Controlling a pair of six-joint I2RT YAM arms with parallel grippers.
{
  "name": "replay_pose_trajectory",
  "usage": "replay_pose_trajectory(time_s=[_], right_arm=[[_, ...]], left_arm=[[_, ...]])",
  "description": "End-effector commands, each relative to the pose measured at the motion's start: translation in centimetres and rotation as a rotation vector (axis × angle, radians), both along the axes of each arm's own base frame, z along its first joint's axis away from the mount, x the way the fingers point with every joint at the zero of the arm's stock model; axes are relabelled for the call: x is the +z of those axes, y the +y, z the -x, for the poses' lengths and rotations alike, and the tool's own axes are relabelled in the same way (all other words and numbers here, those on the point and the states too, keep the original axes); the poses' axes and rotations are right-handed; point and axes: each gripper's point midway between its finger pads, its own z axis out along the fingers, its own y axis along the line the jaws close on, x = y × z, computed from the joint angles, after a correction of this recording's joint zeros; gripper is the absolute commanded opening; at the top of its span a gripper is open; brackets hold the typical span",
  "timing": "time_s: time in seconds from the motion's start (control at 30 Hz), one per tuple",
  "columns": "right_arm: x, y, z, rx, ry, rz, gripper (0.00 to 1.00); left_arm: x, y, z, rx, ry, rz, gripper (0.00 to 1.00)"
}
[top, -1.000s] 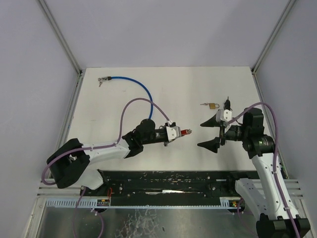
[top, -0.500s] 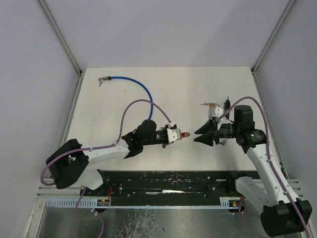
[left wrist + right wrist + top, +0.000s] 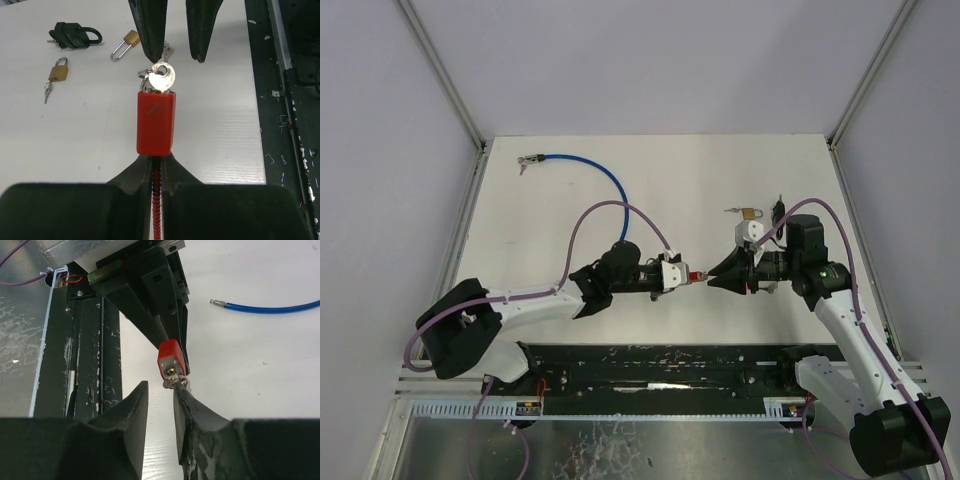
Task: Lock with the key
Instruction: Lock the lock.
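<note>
Left gripper (image 3: 156,161) is clamped tight on one red padlock (image 3: 155,120), with one key (image 3: 163,77) stuck in it. Right gripper (image 3: 176,57) is seen partly open at the key, nothing pinched. On the desk (image 3: 75,140), one black padlock (image 3: 75,36) and two brass padlocks (image 3: 58,70) get counted from the left wrist. From the top, just one brass is made out, plus one blue cable (image 3: 565,157).

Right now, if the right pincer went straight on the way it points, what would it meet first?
Most likely the key sticking out of the red padlock that the left pincer holds.
</note>
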Motion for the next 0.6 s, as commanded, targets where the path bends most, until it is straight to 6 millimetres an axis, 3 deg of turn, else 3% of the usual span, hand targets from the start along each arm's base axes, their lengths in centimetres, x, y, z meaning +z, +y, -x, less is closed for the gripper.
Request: replay_pose_trajectory(time_s=[0.0, 0.23, 0.37, 0.57], right_arm=[[0.4, 0.4, -0.2, 0.019, -0.057, -0.003, 0.30], [-0.1, 0.4, -0.3, 0.016, -0.062, 0.020, 0.18], [-0.3, 0.5, -0.3, 0.016, -0.064, 0.026, 0.17], [0.8, 0.1, 0.2, 0.029, -0.137, 0.041, 0.29]], left_arm=[[2.3, -1.3, 0.0, -0.030, -0.037, 0.052, 0.01], [2.2, -1.3, 0.0, -0.032, -0.036, 0.048, 0.00], [2.3, -1.3, 0.0, -0.032, -0.036, 0.050, 0.01], [2.1, -1.1, 0.5, -0.042, -0.026, 0.051, 0.01]])
